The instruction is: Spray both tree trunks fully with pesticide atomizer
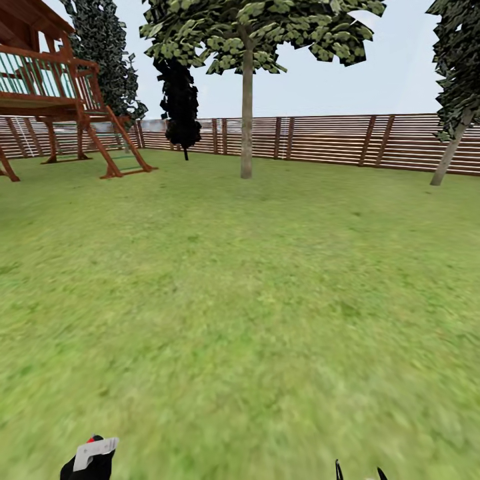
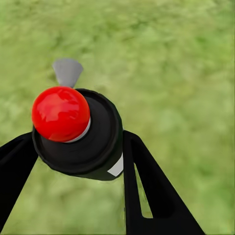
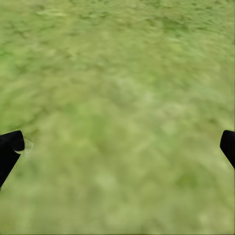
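— Left gripper (image 2: 78,147): jaws clamped round the black sprayer bottle (image 2: 81,134). Right gripper (image 3: 117,142): jaws spread, empty, over grass (image 3: 122,73).
— Risk?
— Nearest trunk (image 1: 247,113) stands well apart; spraying from here would likely miss, or cover one side only.

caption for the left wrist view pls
Left gripper clamps a black spray bottle with a red knob above blurry grass.
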You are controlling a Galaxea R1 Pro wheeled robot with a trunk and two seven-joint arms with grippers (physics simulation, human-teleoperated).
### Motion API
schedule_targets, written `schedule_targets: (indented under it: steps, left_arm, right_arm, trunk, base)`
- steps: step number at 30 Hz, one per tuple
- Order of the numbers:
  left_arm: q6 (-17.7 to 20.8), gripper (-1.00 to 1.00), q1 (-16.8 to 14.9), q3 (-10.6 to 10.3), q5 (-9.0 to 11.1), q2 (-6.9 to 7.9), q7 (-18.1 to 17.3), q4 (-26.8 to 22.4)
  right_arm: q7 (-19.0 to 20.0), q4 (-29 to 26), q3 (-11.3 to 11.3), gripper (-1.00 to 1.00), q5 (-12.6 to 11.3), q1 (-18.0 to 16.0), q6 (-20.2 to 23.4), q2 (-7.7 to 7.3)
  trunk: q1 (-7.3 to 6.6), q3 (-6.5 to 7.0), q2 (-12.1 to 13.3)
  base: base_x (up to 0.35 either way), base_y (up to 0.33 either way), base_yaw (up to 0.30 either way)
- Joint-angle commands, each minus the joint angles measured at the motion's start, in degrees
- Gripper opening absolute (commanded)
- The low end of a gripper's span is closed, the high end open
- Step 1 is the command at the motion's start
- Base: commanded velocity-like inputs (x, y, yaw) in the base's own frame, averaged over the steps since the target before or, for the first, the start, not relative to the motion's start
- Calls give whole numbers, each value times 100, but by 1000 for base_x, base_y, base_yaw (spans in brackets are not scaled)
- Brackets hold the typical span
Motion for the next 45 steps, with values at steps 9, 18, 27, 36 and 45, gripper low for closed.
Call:
schedule_targets:
  steps: [9,18,27,36,45]
  left_arm:
    - [0,-100,1,0,3,0,-4,1]
    - [0,-100,1,0,3,0,-4,-3]
    - [2,-100,-1,0,3,0,-4,-3]
    - [5,-100,1,0,3,0,-4,-3]
    - [1,-100,0,0,3,0,-6,-3]
  right_arm:
    - [0,0,0,100,0,0,0,0]
    - [0,0,0,100,0,0,0,1]
    - [0,0,0,100,0,0,0,0]
    - [0,0,0,100,0,0,0,1]
    - [0,0,0,100,0,0,0,-1]
  trunk:
    - [0,0,0]
    - [0,0,0]
    - [0,0,0]
    - [0,0,0]
    - [0,0,0]
  base:
    - [340,0,0]
    - [340,0,0]
    - [340,0,0]
    - [340,0,0]
    - [340,0,0]
